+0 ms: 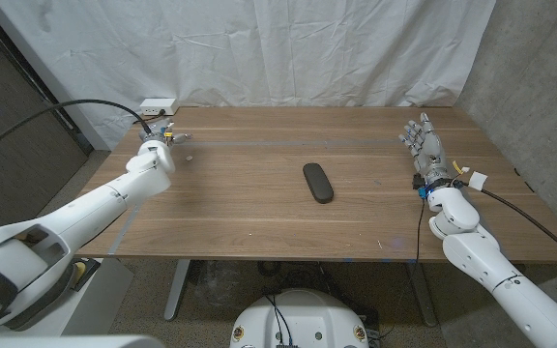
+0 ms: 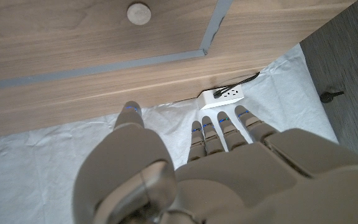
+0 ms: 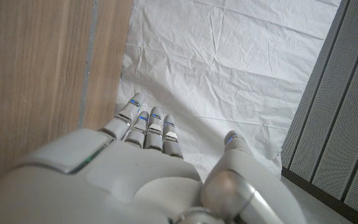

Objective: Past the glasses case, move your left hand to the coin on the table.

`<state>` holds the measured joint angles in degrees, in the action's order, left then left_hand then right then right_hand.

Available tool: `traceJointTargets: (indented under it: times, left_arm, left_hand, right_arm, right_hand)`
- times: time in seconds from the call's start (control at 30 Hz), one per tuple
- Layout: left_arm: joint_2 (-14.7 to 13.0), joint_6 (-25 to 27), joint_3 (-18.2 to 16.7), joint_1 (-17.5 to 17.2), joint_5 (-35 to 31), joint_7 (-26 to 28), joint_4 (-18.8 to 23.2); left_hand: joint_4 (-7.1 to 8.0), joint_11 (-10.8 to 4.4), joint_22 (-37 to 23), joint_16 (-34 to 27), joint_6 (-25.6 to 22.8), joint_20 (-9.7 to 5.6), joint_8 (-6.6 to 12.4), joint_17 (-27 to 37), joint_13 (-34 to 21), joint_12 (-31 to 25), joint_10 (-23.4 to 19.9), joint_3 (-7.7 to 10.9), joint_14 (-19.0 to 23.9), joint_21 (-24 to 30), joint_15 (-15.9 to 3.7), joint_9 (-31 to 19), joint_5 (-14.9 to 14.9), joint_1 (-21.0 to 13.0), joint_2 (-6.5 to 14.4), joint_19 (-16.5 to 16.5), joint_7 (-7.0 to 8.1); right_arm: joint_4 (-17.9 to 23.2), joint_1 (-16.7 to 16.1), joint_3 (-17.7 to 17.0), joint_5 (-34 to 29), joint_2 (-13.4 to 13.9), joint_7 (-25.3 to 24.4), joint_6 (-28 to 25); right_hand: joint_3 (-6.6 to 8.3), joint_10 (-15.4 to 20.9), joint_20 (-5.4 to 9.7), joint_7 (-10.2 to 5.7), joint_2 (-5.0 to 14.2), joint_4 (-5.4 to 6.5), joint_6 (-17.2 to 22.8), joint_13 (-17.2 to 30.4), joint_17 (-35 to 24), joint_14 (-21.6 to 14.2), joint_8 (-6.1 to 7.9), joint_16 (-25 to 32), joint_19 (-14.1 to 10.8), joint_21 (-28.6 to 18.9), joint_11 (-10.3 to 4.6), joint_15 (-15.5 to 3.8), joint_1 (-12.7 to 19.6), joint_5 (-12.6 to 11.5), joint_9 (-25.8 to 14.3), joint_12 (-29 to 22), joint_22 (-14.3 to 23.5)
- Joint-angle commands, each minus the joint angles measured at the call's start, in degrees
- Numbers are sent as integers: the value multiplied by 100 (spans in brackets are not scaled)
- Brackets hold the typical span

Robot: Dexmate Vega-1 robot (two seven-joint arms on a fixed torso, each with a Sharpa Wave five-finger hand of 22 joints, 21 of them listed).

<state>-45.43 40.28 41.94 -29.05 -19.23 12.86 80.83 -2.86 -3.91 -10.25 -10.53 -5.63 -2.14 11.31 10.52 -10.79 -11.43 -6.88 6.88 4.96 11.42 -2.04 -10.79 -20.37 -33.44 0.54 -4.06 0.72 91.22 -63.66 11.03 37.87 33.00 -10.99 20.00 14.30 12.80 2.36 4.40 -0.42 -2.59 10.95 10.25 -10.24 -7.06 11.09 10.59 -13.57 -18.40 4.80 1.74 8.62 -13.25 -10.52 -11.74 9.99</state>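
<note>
Most of the reach is looking done: left hand is hovering at the table's far-left corner, fingers apart, holding nothing, well beyond the glasses case lying mid-table. Coin is sitting just beside it, apparently untouched. Right hand is waiting open, gripping nothing.

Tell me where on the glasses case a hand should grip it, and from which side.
The glasses case lies flat mid-table, long and narrow, its length running roughly front to back with a slight slant. Probably best gripped across its narrow middle from above, fingers on the two long sides. Both the left hand and right hand are open and far from it.
</note>
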Motion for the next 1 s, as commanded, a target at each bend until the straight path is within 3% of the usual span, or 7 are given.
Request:
traceJointTargets:
  times: [0.03, 1.0]
  left_arm:
    - [31, 158, 159, 90, -42, -154, -11]
    - [191, 65, 296, 114, 56, -239, -231]
  left_hand:
    - [-3, 13, -28, -10, -19, -375, 21, 12, -18, -7, -9, -2, -24, 0, -115, -14, -28, -66, -18, 7, -1]
    - [-16, -23, -26, -50, -208, -395, 81, 7, -17, -49, -136, -25, 84, 27, -152, -14, -39, -93, -11, -31, 10]
  right_arm:
    - [-12, 97, 21, 8, -6, 93, -10]
    - [-193, 317, 217, -61, -129, 171, 24]
  right_hand:
    - [-15, 57, 39, -8, 46, 4, 58, 24, -24, -79, 17, 31, -67, 12, 5, 11, -16, -35, -18, -45, 32]
    - [-30, 75, 36, -3, 57, -7, 69, 24, -26, -86, 13, 25, -91, 66, 10, 18, -20, -33, -18, -44, 34]
